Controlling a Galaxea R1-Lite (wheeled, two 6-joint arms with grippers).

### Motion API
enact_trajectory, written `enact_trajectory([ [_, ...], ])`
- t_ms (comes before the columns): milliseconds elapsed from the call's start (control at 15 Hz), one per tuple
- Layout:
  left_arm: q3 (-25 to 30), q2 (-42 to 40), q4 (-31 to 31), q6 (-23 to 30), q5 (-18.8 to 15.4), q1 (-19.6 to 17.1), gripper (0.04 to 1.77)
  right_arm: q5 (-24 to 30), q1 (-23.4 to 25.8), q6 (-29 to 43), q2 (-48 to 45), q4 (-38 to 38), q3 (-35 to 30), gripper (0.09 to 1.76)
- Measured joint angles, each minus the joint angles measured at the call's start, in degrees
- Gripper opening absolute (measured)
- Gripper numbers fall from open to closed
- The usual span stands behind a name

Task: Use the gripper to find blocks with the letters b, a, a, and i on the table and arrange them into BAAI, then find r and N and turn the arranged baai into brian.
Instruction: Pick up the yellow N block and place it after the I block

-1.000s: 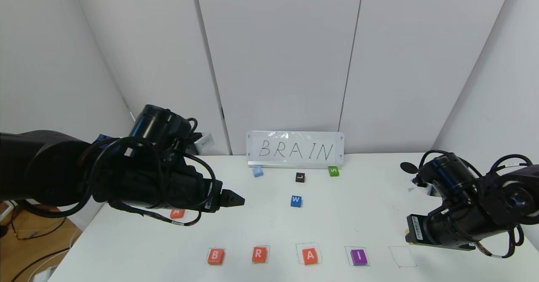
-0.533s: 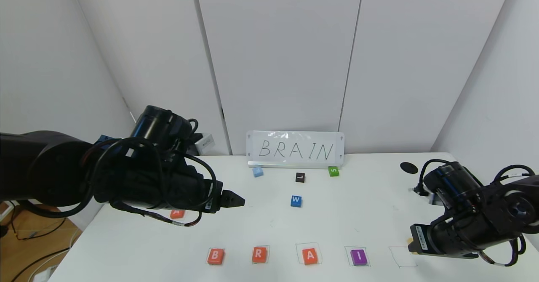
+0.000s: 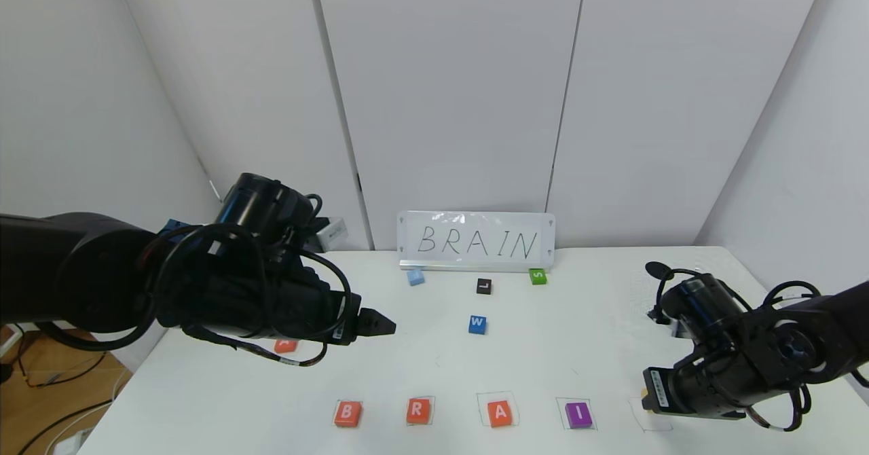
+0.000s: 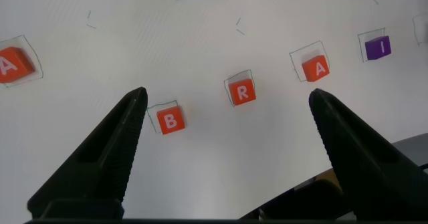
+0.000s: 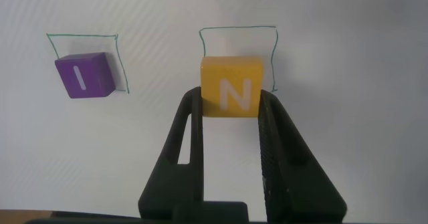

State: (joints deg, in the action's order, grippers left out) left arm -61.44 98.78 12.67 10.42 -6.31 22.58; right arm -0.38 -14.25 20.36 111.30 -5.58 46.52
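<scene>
The right gripper (image 5: pixel 231 127) is clamping the small yellow square N tile (image 5: pixel 231 86) between its fingers, hovering just short of the last empty pen-drawn square outline (image 5: pixel 238 53) on the large white table (image 3: pixel 543 353), right of the purple square I tile (image 3: pixel 578 415). The step in hand is, by my judgement, placing N to finish the word; the next move calls for lowering the tile squarely inside the outline, then releasing.

The left gripper (image 4: pixel 227 127) is hanging spread wide and holding nothing above the row.

Counted: 4 tiles in the row, the orange-red B tile (image 3: pixel 347 413), orange-red R tile (image 3: pixel 418 411), orange-red A tile (image 3: pixel 500 413) and I; 1 spare orange-red A tile (image 4: pixel 13 64); 4 others, the blue W tile (image 3: pixel 477 324), black L tile (image 3: pixel 483 286), green S tile (image 3: pixel 537 276) and a pale blue tile (image 3: pixel 415 277).
</scene>
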Motion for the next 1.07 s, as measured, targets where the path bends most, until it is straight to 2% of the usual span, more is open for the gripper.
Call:
enact_trajectory([
  [1067,0.01,0.52,-0.16,0.00,0.05,0.00,1.72,-1.54,-0.24,-0.33,4.61,0.15,0.48,0.55],
])
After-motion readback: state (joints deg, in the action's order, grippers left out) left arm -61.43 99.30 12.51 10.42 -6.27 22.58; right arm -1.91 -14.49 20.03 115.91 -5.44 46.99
